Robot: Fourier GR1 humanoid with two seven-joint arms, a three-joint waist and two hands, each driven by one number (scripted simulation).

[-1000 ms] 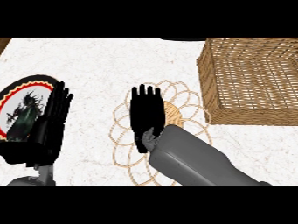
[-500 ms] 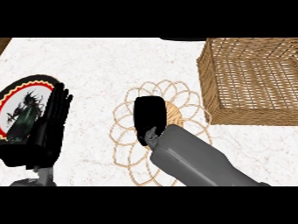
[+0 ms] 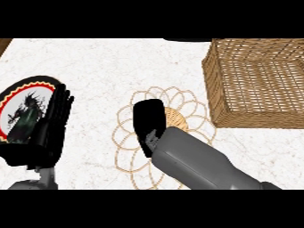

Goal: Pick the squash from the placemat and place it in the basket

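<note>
Over the placemat (image 3: 180, 118), right hand (image 3: 149, 124).

I see white marbled surface (image 3: 101, 62), tan woven basket (image 3: 259, 116), beige petal-loop placemat (image 3: 175, 117), blk plate (image 3: 9, 100) w/ red & cream scalloped rim, green figure centre.

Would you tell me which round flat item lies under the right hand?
The pale woven placemat at centre, under the right hand; the dark, red-rimmed plate sits by the left hand.
</note>
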